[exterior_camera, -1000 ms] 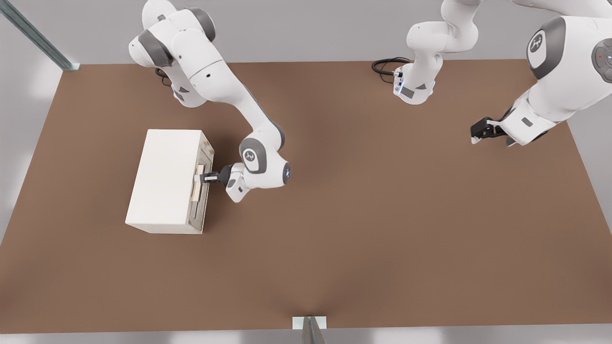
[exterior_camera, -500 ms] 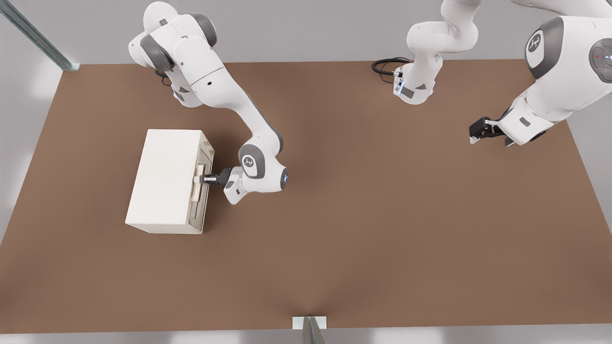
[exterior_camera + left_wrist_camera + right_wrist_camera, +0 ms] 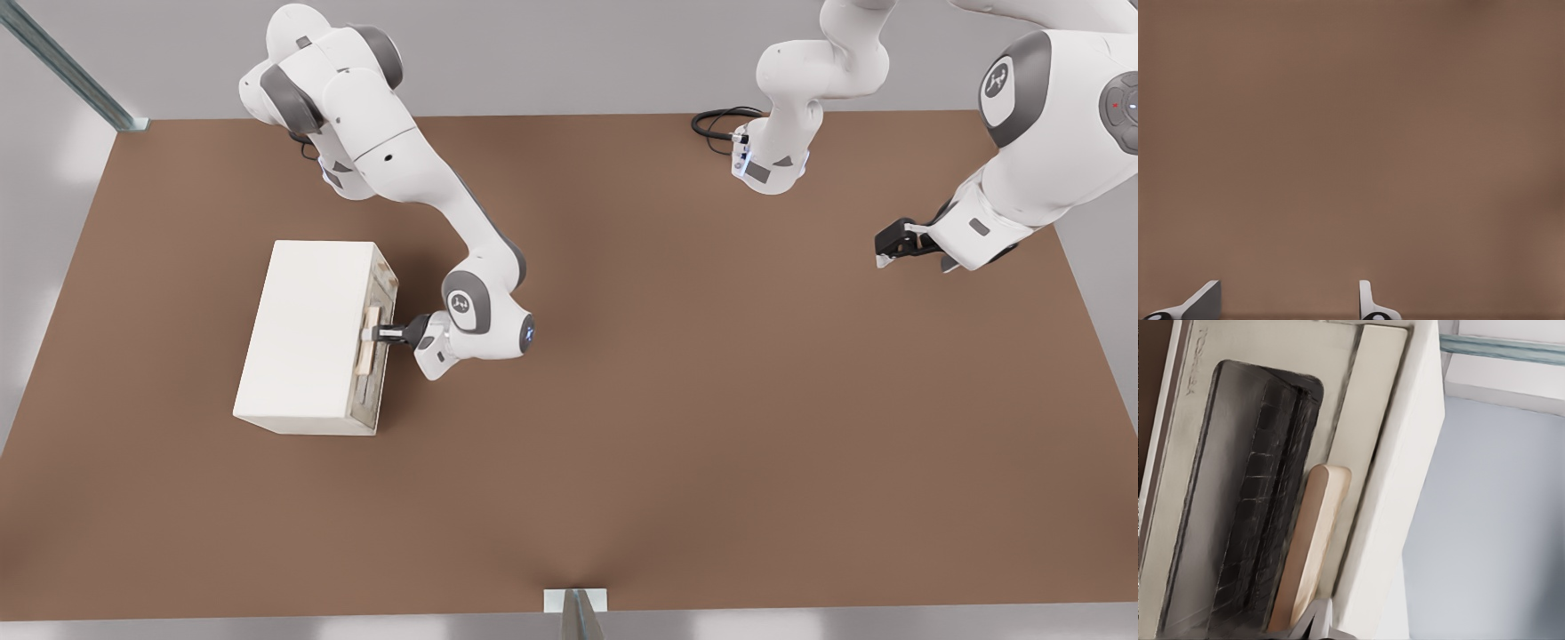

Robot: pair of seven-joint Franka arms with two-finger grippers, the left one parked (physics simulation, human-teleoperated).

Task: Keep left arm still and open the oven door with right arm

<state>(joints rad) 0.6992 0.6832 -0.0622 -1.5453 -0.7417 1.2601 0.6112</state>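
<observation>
The cream-white oven [image 3: 307, 333] sits on the brown table at the front view's left. Its narrow grey-beige door [image 3: 388, 283] faces the working arm and lies flush against the box. The pale wooden handle [image 3: 366, 351] runs along the door. My gripper [image 3: 371, 333] is level with the handle's upper half, shut on the bar, with its wrist pointing at the door. In the right wrist view the door [image 3: 1205, 520] with its dark window [image 3: 1265, 487] takes up the left and middle of the picture. The handle [image 3: 1311, 547] runs down into the gripper [image 3: 1313, 627] at the frame's edge.
The other arm hangs over the table at the front view's right, its gripper [image 3: 893, 242] far from the oven. A black cable [image 3: 716, 123] lies at the back edge. A metal post [image 3: 576, 613] stands at the front edge, and a rail [image 3: 71, 71] crosses the back left corner.
The working arm's wrist and forearm have shifted slightly towards the oven. The gripper has stayed at the handle. The door has not visibly moved.
</observation>
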